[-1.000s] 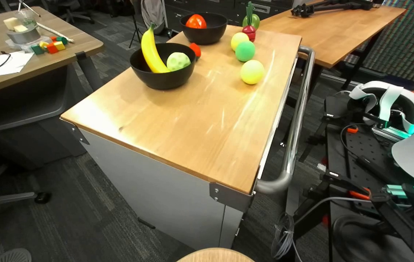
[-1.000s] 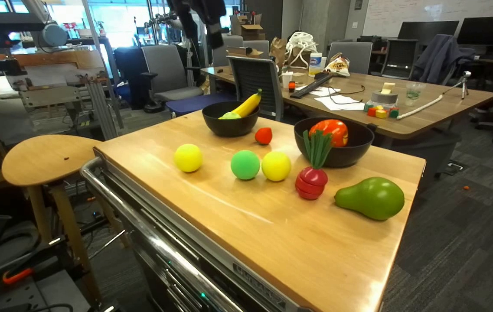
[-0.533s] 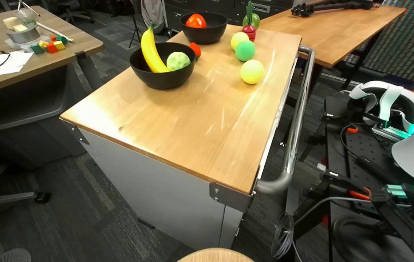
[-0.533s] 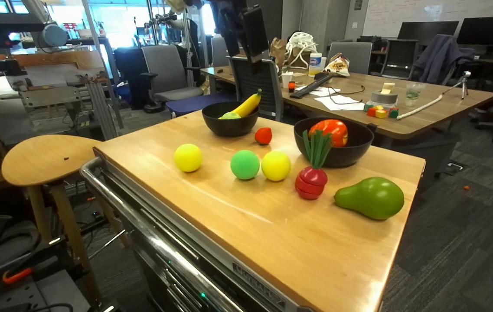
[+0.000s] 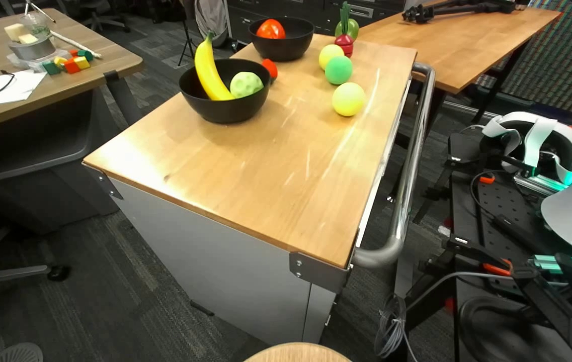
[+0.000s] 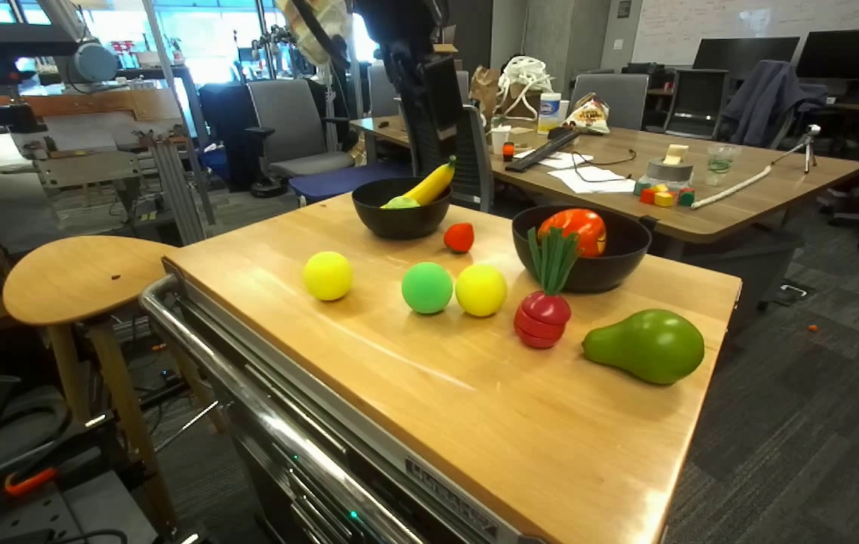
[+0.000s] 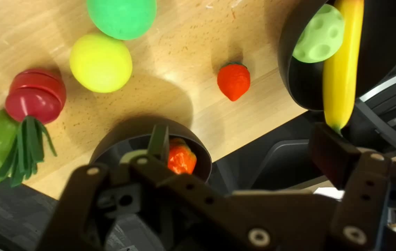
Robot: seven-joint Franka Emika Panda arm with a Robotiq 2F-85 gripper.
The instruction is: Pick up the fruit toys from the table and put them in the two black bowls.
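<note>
A black bowl (image 6: 399,223) holds a yellow banana (image 6: 433,183) and a pale green ball (image 7: 321,36). Another black bowl (image 6: 610,273) holds a shiny red-orange fruit (image 6: 579,229). On the table (image 6: 595,446) lie a red strawberry (image 7: 233,82), a green ball (image 6: 427,288), two yellow balls, one (image 6: 328,276) apart and one (image 6: 481,290) by the green ball, a red radish (image 6: 542,321) with green leaves and a green pear (image 6: 652,345). My gripper (image 7: 248,139) is open and empty in the wrist view, above the table's far side, near the bowls and strawberry.
A metal handle bar (image 5: 414,166) runs along one table edge. A round wooden stool (image 6: 85,276) stands beside the table. Another desk (image 6: 784,177) with blocks, tape and papers stands behind. A grey chair (image 6: 474,162) stands near the banana's bowl.
In an exterior view my gripper has come down and to the right, to above the far table edge behind the banana's bowl. The fruit and bowls have not moved.
</note>
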